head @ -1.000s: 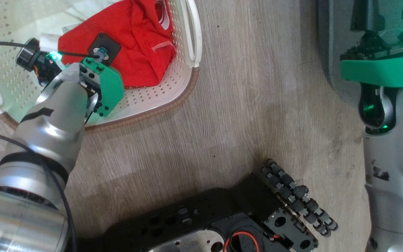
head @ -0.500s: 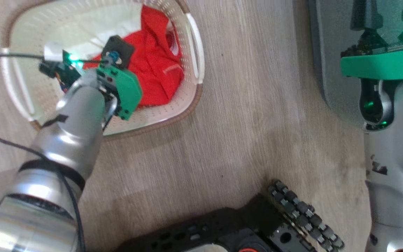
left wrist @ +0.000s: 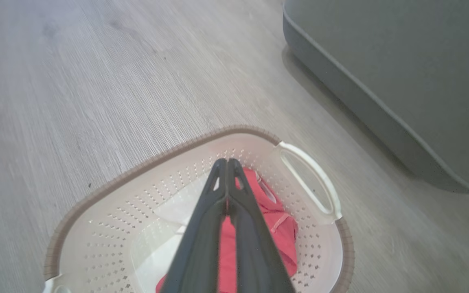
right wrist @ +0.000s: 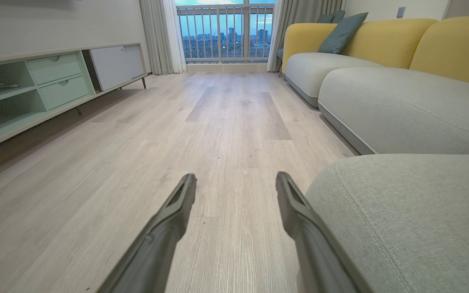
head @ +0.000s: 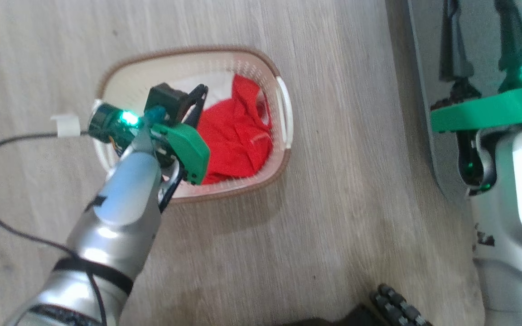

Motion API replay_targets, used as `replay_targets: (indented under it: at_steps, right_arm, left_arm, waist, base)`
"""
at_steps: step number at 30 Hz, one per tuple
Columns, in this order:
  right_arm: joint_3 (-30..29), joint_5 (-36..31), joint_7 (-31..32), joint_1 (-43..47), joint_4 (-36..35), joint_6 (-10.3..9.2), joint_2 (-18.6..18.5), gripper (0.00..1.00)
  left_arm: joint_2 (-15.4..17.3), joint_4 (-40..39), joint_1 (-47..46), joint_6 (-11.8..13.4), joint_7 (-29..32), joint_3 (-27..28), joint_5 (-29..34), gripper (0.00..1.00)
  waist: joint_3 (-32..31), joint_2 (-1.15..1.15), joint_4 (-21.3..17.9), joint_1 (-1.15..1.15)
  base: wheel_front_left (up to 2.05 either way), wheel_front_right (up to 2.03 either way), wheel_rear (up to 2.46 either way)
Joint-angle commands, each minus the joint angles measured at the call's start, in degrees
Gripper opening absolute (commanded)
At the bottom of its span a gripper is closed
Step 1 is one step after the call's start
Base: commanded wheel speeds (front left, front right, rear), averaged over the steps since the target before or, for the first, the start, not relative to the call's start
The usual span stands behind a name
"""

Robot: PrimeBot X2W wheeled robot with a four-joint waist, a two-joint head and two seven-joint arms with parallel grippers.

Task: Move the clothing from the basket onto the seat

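Clothing lay unmoved in the head view: a bright red, crumpled fabric garment filled the right half of the oval cream-white perforated plastic basket with its brown woven-look rim, and a small pale cloth showed at its upper edge. The basket stood on the pale wood-grain floor at upper centre. The left gripper hung over the basket's middle, its two dark fingers pressed together with nothing between them, and the large grey-green upholstered seat ran down the right edge. In the left wrist view the closed fingers pointed across the red garment, which lay under them at bottom centre, with the seat at upper right, well apart from the basket. In the right wrist view the right gripper stood spread wide and empty above bare floor, with the seat cushion just beside it at lower right. The pick probably called for spreading the left fingers first, lowering onto a raised fold of red, pinching deep, then lifting clear of the rim before swinging towards the seat.
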Motion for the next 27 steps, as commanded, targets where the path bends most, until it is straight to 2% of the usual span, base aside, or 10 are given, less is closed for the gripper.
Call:
replay_targets:
  at_steps: [1, 2, 15, 27]
  right_arm:
    - [0.98, 0.18, -0.37, 1.61, -1.23, -0.02, -0.52, 1.0]
    - [1.07, 0.27, -0.37, 1.99, -0.83, -0.02, -0.74, 1.0]
    - [2.34, 1.9, -0.37, 7.25, 2.93, -0.02, -1.72, 1.0]
    - [2.38, 2.63, -0.37, 12.43, 4.91, -0.02, -2.02, 1.0]
  left_arm:
    - [0.62, -3.02, 1.89, 0.41, -0.6, 1.91, -0.35, 0.51]
    - [0.61, -4.69, 3.08, 0.44, -0.61, 2.48, -0.55, 1.0]
    - [0.67, -23.46, 16.99, 0.83, -0.61, 11.3, 1.07, 1.0]
    - [0.63, -33.99, 26.94, 2.27, -0.61, 21.96, 2.01, 1.0]
  waist:
    - [-4.55, 0.0, 2.82, 0.01]
    - [-5.66, 0.0, 3.2, 0.01]
    - [-18.07, 0.0, 6.76, 0.01]
    - [-25.96, 0.0, 8.39, 0.01]
  base:
    - [0.0, 0.0, 0.0]
    - [0.0, 0.0, 0.0]
    - [0.0, 0.0, 0.0]
    - [0.0, 0.0, 0.0]
